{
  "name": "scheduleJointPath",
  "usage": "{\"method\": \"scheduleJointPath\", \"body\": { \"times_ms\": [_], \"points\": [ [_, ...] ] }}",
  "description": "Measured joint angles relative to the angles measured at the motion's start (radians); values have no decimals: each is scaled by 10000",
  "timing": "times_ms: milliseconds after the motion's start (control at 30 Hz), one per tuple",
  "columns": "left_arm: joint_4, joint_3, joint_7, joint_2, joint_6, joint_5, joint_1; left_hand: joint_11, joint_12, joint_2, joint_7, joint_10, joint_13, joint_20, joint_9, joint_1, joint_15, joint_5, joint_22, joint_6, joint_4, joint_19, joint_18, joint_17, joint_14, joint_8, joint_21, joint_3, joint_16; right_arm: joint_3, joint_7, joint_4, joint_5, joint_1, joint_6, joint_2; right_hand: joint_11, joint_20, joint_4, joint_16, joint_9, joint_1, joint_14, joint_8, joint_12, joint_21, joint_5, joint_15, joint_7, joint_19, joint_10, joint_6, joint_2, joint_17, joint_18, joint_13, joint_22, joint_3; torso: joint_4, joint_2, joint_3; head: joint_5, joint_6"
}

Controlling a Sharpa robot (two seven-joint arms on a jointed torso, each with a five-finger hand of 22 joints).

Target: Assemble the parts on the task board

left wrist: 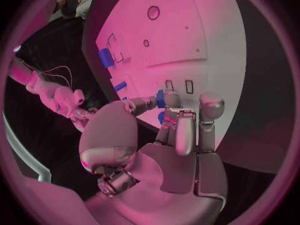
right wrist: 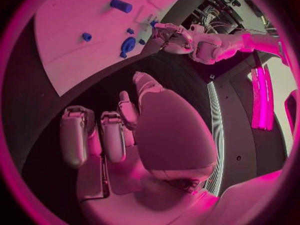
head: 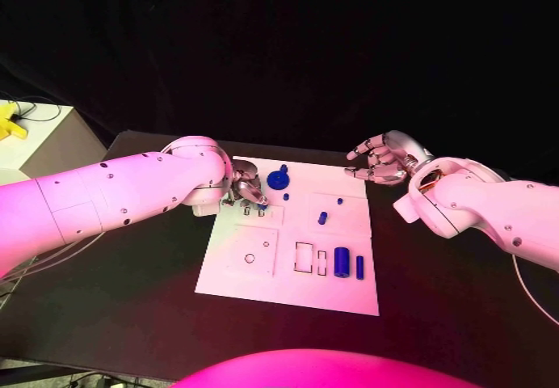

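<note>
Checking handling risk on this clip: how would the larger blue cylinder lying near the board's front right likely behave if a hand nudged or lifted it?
The blue cylinder lies on its side on the flat task board, so a nudge across its axis would probably roll it. It looks rigid and small, likely light. Its smooth round surface may slip in a loose pinch.

Black table (head: 454,291) — white task board (head: 292,287) lies on it.

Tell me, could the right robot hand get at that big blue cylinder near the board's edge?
Probably yes: the right robot hand holds nothing, and the blue cylinder lies bare on the white board on its side, with nothing between them.
</note>
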Motion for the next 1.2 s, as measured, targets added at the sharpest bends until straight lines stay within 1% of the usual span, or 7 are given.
{"method": "scheduleJointPath", "body": {
  "times_ms": [67, 100, 133, 333, 400, 733, 1200],
  "points": [
    [32, -27, -11, 0, -39, -191, -8, 0, 18, 18, -1, 0, 12, 0, -15, -64, 0, 5, 26, 1, 0, 0, 0, 0, 0, 7, 0, 0, 0, 0, -5, 0, -5, 0, 4, -3, 0, 0, 0, 0, 0, 0, 0, 0, 0, 0, 0, 0, 0, 0, 0, 0, 0, 0, 1, 0, 0, 0, -3, 0, 0, 14, -10],
    [43, -40, -14, 0, -53, -277, -13, 0, 48, 18, -2, 0, 23, -3, -21, -93, 0, 7, 48, 2, -78, 3, 0, 0, 0, 9, 37, 78, 0, 0, -8, 0, -7, 0, 6, -4, 0, 0, 0, 0, 0, 0, 0, 0, 0, 0, 0, 0, 0, 0, 0, 0, 0, -1, 1, 0, 0, 0, -3, 1, 0, 17, -14],
    [50, -50, -18, 0, -64, -354, -20, -4, 65, -12, -34, 36, 42, -36, -40, -201, 0, 6, 64, 34, -396, 36, 1, 0, 0, 10, 38, 344, 0, 0, -10, 0, -9, 0, 7, -4, 0, 0, 0, 0, 0, 0, 0, 0, 0, 0, 0, 0, 0, 0, 0, 0, 0, -1, 0, 0, 0, 0, -4, 1, -2, 19, -17],
    [61, -91, -44, 0, -104, -758, -71, -18, 104, -47, -50, 52, 80, -13, -72, -286, 0, 9, 103, 51, -397, 59, -6, 0, -1, 83, 77, 344, 56, 0, -29, 1, -25, 0, 20, -6, 0, 0, 28, 0, 1, -12, 0, 0, 0, 0, 37, 0, 0, 0, 0, 0, -12, -1, 0, 0, 4, 27, -9, 8, -8, 35, -48],
    [64, -95, -51, 3, -104, -851, -77, -4, 104, -47, -56, 108, 103, 0, -85, -286, -20, 67, 103, 56, -396, 73, -157, 0, 20, 94, 77, 344, 56, 0, -35, 1, -31, 0, 24, -7, 0, 0, 28, 0, 1, -39, 0, 0, 0, 0, 37, 0, 0, 0, 0, 0, -40, -1, 1, 0, 7, 27, -12, 11, -9, 39, -58],
    [57, -102, -75, 75, -92, -1071, -88, -37, 159, 8, -86, 143, 145, -34, -114, -360, -36, 75, 138, 86, -397, 108, -157, 0, 36, 116, 77, 344, 97, 0, -49, 1, -51, -1, 39, -3, 0, 0, 28, 0, 1, -40, 0, 0, 0, 0, 37, 0, 0, 0, 0, 0, -40, -2, 1, 0, 6, 27, -17, 25, -14, 49, -93],
    [53, -106, -106, 137, 205, -1119, -90, -54, 268, 43, -53, 339, 350, -34, -202, -563, -71, 123, 173, 124, -425, 107, -156, 0, -1, 205, 116, 316, 158, 0, -62, 12, -69, -1, 57, -25, 0, 0, 28, 0, 2, -39, 0, 0, 0, 0, 97, 0, -1, 0, 0, 0, -39, -3, 0, 1, 4, 27, -10, 32, -18, 23, -244]
  ]
}}
